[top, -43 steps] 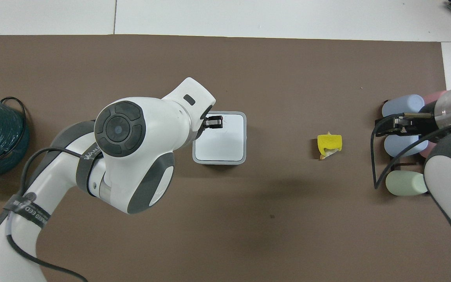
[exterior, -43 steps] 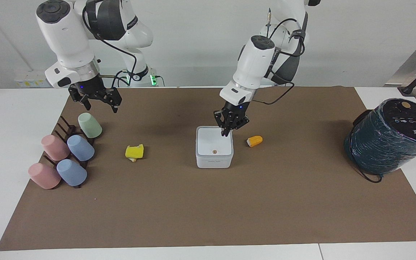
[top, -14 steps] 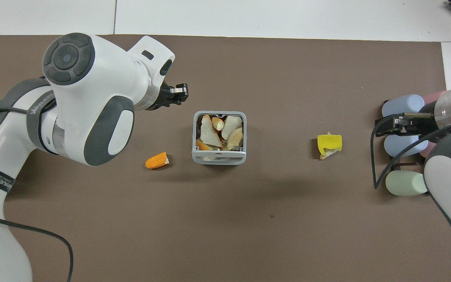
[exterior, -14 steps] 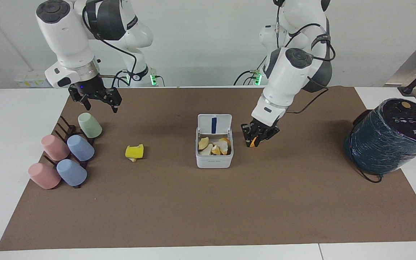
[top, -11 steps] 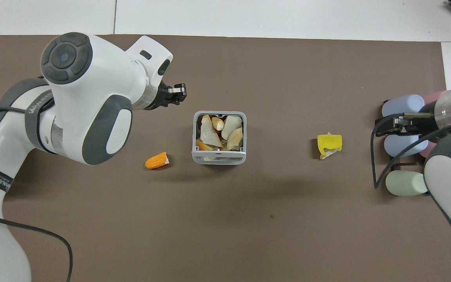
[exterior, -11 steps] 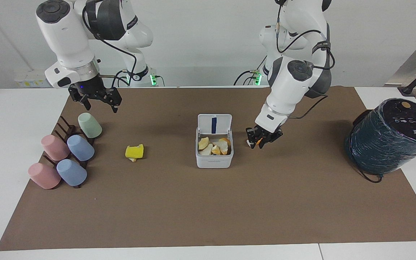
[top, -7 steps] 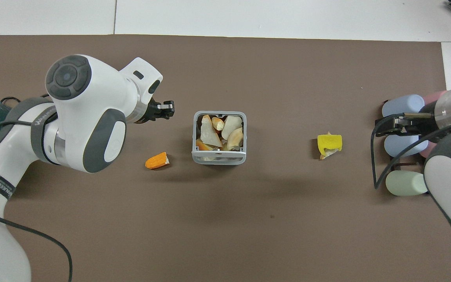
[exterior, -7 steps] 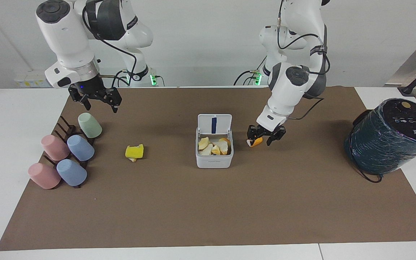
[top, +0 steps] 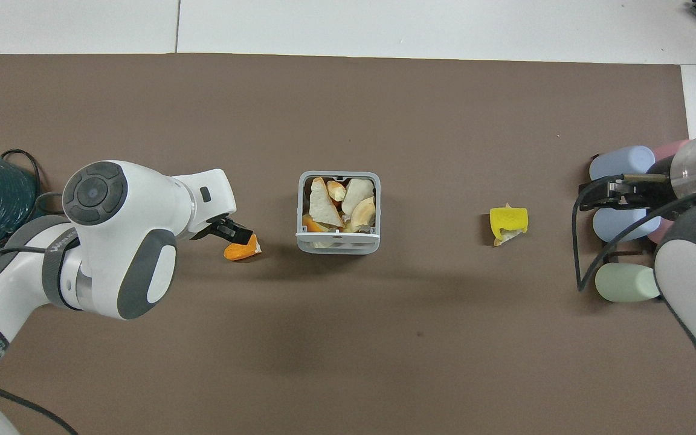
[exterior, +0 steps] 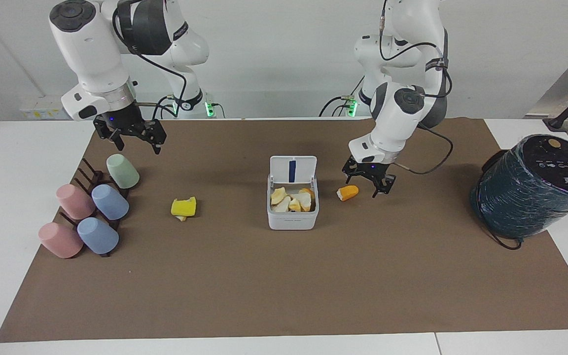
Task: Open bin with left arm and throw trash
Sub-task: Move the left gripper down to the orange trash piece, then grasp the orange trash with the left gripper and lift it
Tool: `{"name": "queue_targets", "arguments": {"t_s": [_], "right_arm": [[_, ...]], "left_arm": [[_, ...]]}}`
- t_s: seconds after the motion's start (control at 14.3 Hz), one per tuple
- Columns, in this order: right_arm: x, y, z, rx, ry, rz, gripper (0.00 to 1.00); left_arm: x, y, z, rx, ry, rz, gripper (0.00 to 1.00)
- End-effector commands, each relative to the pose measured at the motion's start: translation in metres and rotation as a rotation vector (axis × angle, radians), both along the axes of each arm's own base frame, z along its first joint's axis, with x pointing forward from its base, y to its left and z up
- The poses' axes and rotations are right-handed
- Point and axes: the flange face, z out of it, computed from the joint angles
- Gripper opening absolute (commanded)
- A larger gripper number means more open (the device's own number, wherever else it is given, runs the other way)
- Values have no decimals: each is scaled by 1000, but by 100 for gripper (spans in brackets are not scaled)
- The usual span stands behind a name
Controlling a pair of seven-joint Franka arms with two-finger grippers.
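Observation:
The white bin (exterior: 293,217) stands mid-mat with its lid (exterior: 292,170) tipped up, blue stripe showing, and peel scraps (top: 336,202) inside. An orange chunk of trash (exterior: 348,192) lies on the mat beside the bin, toward the left arm's end. My left gripper (exterior: 369,184) hangs low over that chunk's outer end, open, with nothing held; from above one finger (top: 234,230) overlaps the orange chunk (top: 241,249). A yellow chunk (exterior: 184,207) lies beside the bin toward the right arm's end. My right gripper (exterior: 133,139) waits open above the cup rack.
A large dark teal wrapped cylinder (exterior: 535,185) stands at the left arm's end of the table. Several pastel cups (exterior: 91,212) lie on a dark rack at the right arm's end. A brown mat (exterior: 284,286) covers the table.
The bin's lid went from shut to raised. Over the last second my left gripper swung from beside the bin down over the orange chunk and opened. The right arm stayed still.

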Motion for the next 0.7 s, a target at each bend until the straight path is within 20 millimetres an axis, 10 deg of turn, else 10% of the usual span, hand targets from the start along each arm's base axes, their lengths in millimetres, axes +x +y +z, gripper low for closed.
{"name": "queue_targets", "arguments": {"t_s": [0.0,0.63], "right_arm": [[-6,-2,1,22,6,21,100],[-6,-2,1,22,7,21,100]], "left_arm": [[-13,3,-22,12,-33,-167,95],[-43,-21,-72,30,4,-289,84]]}}
